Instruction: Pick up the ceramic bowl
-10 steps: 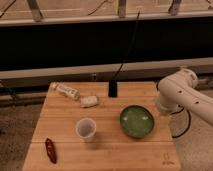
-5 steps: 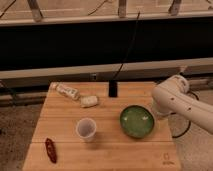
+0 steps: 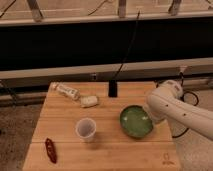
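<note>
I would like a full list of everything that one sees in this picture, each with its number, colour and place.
table: one, light wood, fills the lower part of the view
bowl: one, glossy green, on the table, right of centre
cup: one, translucent whitish, upright, left of the bowl
long thing: one, red, near the front left corner
packet: one, whitish, lying at the back left
lump: one, pale, just right of the packet
block: one, black, middle of the back edge
cable: one, black, rising from the block
arm: one, white, coming in from the right
gripper: one, at the bowl's right rim, fingers open
</note>
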Controlling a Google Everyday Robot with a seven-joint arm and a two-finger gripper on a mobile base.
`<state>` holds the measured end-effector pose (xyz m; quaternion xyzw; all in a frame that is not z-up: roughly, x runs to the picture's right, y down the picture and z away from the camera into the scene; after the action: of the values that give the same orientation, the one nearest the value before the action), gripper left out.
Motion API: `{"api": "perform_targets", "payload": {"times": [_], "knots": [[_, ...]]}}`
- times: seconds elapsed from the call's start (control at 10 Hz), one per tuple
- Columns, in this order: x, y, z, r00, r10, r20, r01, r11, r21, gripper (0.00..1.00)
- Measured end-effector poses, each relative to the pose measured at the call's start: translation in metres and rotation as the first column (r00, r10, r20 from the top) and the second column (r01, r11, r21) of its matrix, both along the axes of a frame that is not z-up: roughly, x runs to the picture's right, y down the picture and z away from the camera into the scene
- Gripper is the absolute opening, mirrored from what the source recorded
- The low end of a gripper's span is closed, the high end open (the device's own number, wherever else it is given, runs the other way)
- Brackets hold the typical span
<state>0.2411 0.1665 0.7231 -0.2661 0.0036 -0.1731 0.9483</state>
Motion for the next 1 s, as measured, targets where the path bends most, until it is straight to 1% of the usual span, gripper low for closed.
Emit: {"api": "perform_targets", "payload": {"times": [0.6, 0.8, 1.0], "knots": [[-0.006, 0.017, 0.015, 0.996, -0.062, 0.062, 0.062, 0.998, 0.006, 0.8], [-0.008, 0.021, 0.019, 0.993, -0.079, 0.084, 0.078, 0.9969, 0.008, 0.8], [-0.01, 0.03, 0.026, 0.987, -0.108, 0.118, 0.107, 0.9942, 0.012, 0.8]]}}
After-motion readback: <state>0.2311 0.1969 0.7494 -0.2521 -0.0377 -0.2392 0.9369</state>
